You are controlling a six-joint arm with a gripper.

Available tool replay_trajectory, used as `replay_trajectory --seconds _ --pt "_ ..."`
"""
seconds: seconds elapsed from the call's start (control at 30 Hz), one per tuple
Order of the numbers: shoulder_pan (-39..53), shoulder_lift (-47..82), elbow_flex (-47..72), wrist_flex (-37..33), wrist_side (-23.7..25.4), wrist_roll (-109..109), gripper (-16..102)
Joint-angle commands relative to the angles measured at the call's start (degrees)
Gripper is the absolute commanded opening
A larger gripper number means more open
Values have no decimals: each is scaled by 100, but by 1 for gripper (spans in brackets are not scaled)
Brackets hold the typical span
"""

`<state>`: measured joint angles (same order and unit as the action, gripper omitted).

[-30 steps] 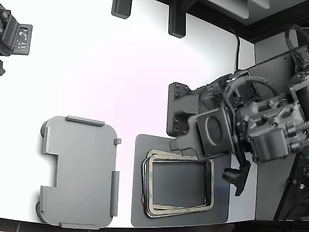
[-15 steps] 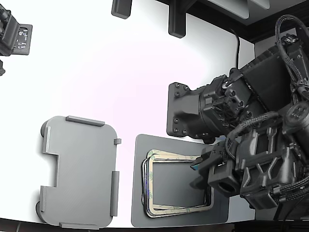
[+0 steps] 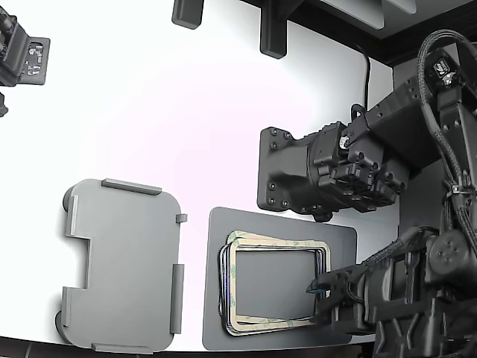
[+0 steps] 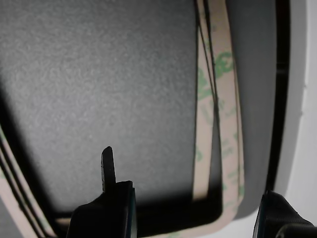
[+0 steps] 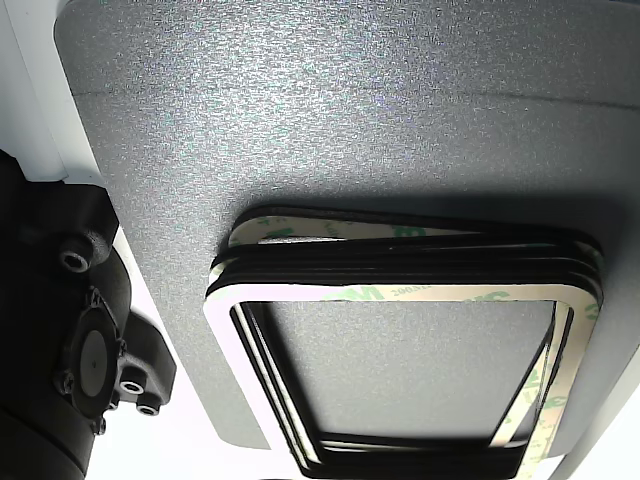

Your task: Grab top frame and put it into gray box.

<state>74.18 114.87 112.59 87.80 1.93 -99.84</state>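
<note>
Task barely started. The thin flat beige top frame with faint green blotches [image 3: 273, 244] lies on top of the stack of black-edged frames [image 3: 222, 287], which sits on the dark gray flat mat [image 3: 216, 321] near the tabletop's front edge in the exterior view. The light gray shallow plastic tray, the gray box [image 3: 123, 265], sits apart from the mat on the exterior view's left, toward the tabletop's front left corner, nothing in it. The white tabletop [image 3: 164, 104] is otherwise bare around them.

Left to do: grasp the frame, lift, carry to the tray, release. None of that looks done.

Arm pose: the black gripper [image 3: 319, 294] comes in low from the exterior view's right, over the mat's right edge, tips pointing at the right-hand side of the frame stack. In the wrist view the gripper [image 4: 190, 203] is very near the frame's corner, with one black finger [image 4: 108, 168] over the open centre and the other at the outer side beyond the beige strip [image 4: 225, 124]. The fingers are spread, straddling that side of the frame, nothing clamped. Contact with the frame: cannot tell. A black mount block [image 3: 287, 171] sits behind the mat, further back on the tabletop.
</note>
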Motion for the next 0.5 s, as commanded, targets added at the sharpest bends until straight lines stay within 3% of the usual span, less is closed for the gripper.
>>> replay_trajectory --seconds 0.0,0.2,0.27,0.47 --pt "255 -167 -149 -35 70 290 100" --pt "439 -729 -483 26 70 1028 89" --pt "589 -923 -606 18 132 1099 93" --pt "967 -1433 -1002 35 167 589 93"
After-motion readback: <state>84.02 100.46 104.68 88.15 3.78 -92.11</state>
